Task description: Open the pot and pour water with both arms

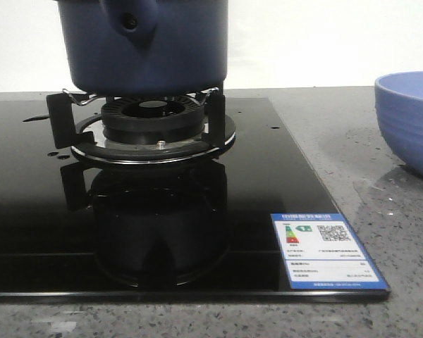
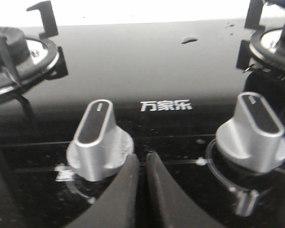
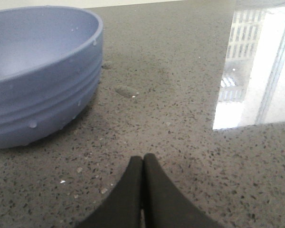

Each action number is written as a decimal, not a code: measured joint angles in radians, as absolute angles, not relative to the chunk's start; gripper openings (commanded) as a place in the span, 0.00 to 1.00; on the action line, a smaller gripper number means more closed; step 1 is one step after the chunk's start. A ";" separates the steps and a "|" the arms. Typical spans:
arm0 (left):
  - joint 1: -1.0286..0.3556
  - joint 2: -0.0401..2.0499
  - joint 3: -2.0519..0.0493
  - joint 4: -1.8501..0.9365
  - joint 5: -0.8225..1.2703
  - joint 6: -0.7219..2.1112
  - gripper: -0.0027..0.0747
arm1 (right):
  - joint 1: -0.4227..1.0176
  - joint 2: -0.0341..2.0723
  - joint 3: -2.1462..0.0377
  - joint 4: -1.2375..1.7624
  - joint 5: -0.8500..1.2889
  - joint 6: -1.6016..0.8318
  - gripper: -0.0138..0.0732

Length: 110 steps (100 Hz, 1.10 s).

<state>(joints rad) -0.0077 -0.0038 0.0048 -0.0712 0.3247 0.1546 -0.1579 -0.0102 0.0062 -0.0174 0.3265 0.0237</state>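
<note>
The dark navy pot (image 1: 162, 53) stands on the burner grate (image 1: 151, 116) of the black glass hob, its handle stub with a round hole (image 1: 130, 21) facing the camera; its top is cut off by the frame. Neither gripper shows in the front view. My left gripper (image 2: 142, 159) is shut and empty, low over the hob front between two silver knobs (image 2: 99, 140) (image 2: 253, 133). My right gripper (image 3: 143, 161) is shut and empty over the speckled counter, beside the periwinkle ribbed bowl (image 3: 38, 71). Water shows as drops on the hob (image 2: 189, 40) and on the counter (image 3: 127, 91).
The periwinkle bowl (image 1: 409, 123) stands on the grey counter to the right of the hob. A blue energy label (image 1: 324, 250) sits at the hob's front right corner. A second burner (image 2: 14, 57) lies on the hob's left side.
</note>
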 measured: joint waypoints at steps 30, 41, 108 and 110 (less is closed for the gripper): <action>-0.008 -0.004 0.005 -0.410 0.121 0.155 0.01 | -0.158 -0.010 0.008 0.223 -0.026 0.024 0.09; -0.008 -0.004 0.005 -0.678 0.019 0.155 0.01 | -0.158 -0.010 0.008 0.342 -0.131 0.024 0.09; -0.008 0.180 -0.283 -0.827 0.261 0.209 0.01 | -0.158 0.151 -0.281 0.554 0.269 0.027 0.09; -0.008 0.204 -0.303 -0.817 0.281 0.225 0.01 | -0.158 0.175 -0.299 0.551 0.294 0.027 0.09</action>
